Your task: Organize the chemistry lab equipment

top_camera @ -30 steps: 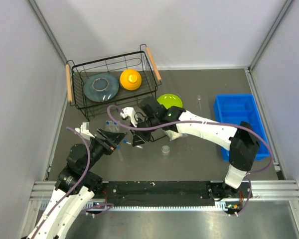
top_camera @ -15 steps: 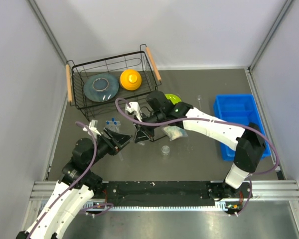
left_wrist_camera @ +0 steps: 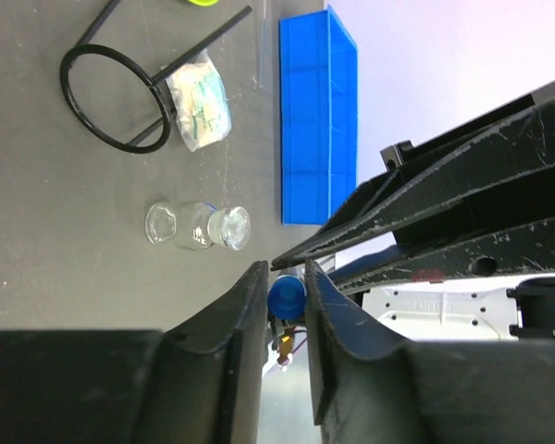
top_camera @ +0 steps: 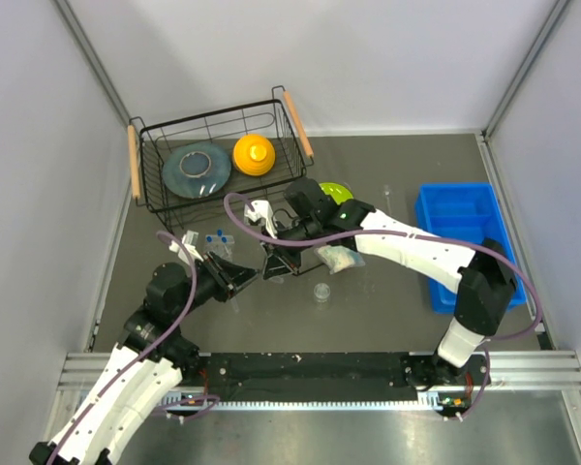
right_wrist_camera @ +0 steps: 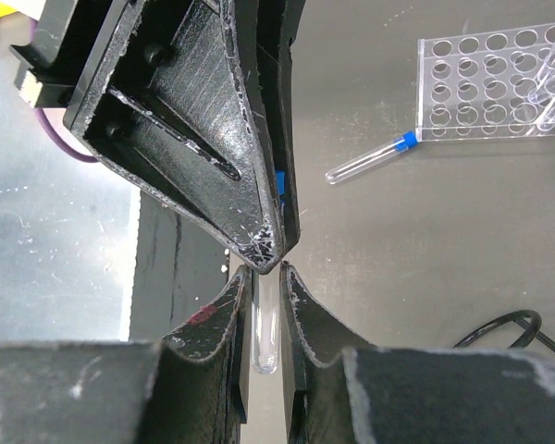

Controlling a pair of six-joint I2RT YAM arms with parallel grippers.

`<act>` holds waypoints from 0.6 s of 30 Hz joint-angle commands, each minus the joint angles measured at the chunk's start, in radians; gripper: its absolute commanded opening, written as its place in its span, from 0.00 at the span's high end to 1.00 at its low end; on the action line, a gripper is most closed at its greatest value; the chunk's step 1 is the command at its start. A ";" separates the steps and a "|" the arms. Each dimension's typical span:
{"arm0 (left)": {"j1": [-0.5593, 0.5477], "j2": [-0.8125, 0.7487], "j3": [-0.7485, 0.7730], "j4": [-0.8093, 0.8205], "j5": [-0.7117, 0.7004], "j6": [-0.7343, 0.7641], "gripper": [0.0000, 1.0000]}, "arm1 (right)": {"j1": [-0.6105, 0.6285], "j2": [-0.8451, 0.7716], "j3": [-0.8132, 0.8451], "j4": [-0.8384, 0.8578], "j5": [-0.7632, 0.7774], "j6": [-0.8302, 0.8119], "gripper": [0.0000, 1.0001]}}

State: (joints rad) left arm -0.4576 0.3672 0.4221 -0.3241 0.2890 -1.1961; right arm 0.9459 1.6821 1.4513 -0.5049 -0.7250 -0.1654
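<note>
Test tube (right_wrist_camera: 266, 342) looks light, slick, fragile; grip near its cap (left_wrist_camera: 285, 298). Left gripper (left_wrist_camera: 285, 276) and right gripper (right_wrist_camera: 266, 277) both pinch it.

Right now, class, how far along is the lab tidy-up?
Done: standing tubes in the rack. In hand: left gripper and right gripper both pinch one test tube, apparently a handover. Left: a loose tube beside the rack, plus ring stand, packet and dish, not yet put away.
</note>
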 commanded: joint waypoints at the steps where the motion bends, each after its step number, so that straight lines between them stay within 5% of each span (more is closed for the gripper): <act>1: 0.004 0.012 0.014 0.036 0.016 0.029 0.80 | -0.001 -0.041 0.004 0.032 -0.021 -0.022 0.94; 10: 0.005 0.004 0.041 -0.013 -0.037 0.075 0.93 | -0.001 -0.041 0.009 0.010 -0.030 -0.043 0.88; 14: 0.004 0.013 0.125 -0.124 -0.148 0.185 0.94 | -0.001 -0.068 0.020 -0.044 -0.004 -0.108 0.58; 18: 0.004 0.099 0.233 -0.297 -0.322 0.335 0.94 | -0.027 -0.131 0.017 -0.110 0.039 -0.195 0.44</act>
State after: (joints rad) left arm -0.4576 0.3988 0.5369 -0.4767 0.1600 -1.0420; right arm 0.9436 1.6608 1.4467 -0.5602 -0.7044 -0.2543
